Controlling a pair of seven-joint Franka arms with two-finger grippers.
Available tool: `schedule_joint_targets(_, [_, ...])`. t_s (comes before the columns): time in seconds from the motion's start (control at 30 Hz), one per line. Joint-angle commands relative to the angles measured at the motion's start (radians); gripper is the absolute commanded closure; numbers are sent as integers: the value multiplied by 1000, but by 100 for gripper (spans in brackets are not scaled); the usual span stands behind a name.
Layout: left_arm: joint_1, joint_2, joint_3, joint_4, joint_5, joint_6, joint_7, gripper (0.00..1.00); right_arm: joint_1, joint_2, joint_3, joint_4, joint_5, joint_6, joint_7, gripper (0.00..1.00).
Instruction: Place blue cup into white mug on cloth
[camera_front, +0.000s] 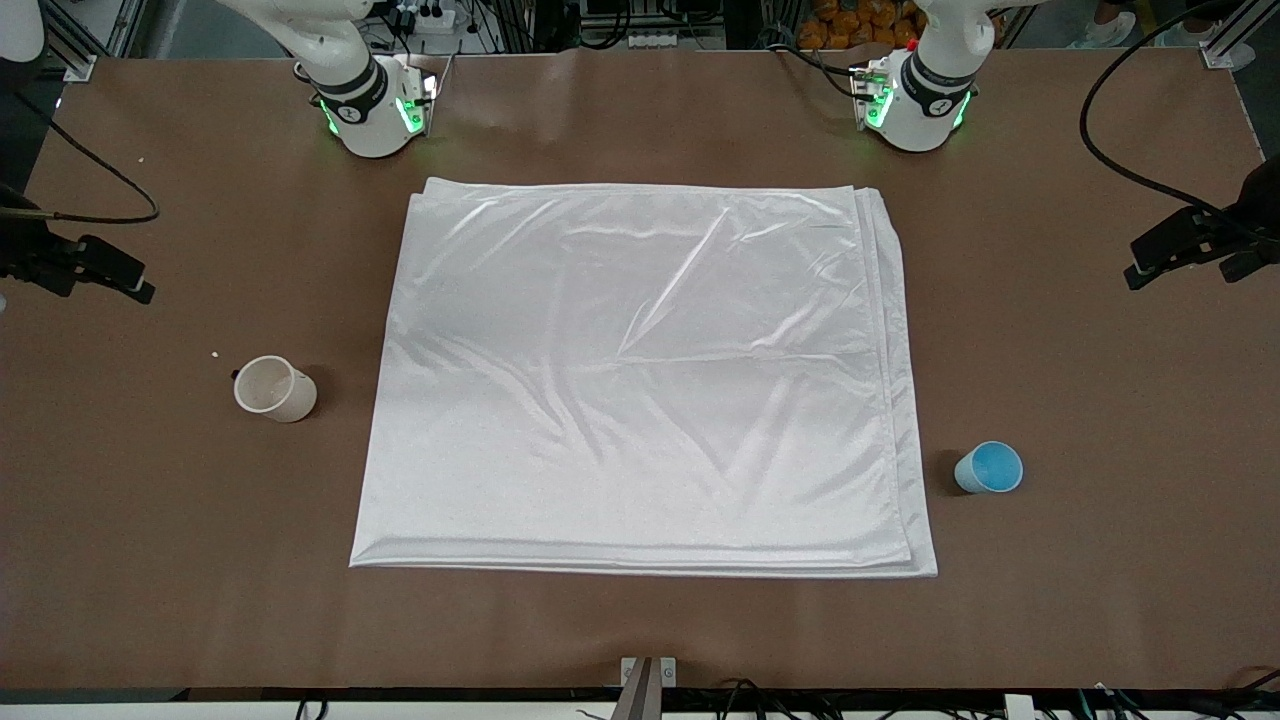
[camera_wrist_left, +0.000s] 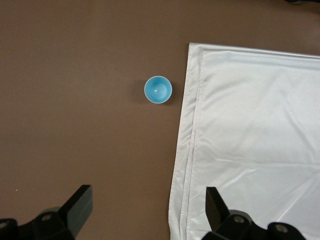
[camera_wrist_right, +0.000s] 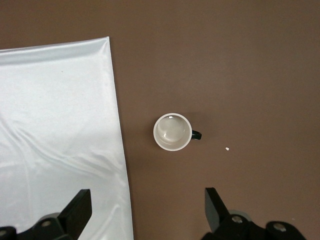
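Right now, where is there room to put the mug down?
The whole cloth is bare, between the white mug and the blue cup. Brown table lies bare around all three. Nowhere is crowded.

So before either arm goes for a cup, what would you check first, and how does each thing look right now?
1. Blue cup upright, mouth up, on the bare table beside the cloth: ok.
2. White mug upright, nothing inside: ok.
3. White mug on the cloth: not ok, it stands on the table at the right arm's end.
4. Left tool open, high over the blue cup's end: ok.
5. Right tool open, high over the mug's end: ok.
6. Cloth lying flat: ok, only light wrinkles.
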Motion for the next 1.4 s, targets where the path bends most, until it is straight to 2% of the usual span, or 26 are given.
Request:
schedule_joint_targets(0.0, [-1,8,-4,-1,13,7,3,0,-20,-24,5,-24,25,5,-22,0])
schedule_joint_targets(0.3, [3,36,-4,-15,15,30,3,0,-20,-30,5,-34,23,8,-22,0])
schedule_joint_targets(0.6, [3,111,-4,-31,39,73,11,0,-19,-21,5,-36,22,22,-22,0])
schedule_joint_targets(0.83, [9,111,2,-126,53,182,8,0,-34,-29,5,-111,22,100,-42,0])
schedule_joint_targets(1.03, [29,112,2,-206,53,274,8,0,-45,-29,4,-132,19,104,-60,0])
schedule_joint_targets(1.27, [51,121,2,-353,67,469,8,0,-56,-29,4,-180,17,133,-164,0])
schedule_joint_targets(1.37, [55,141,2,-387,81,532,1,0,-57,-29,4,-198,13,143,-224,0])
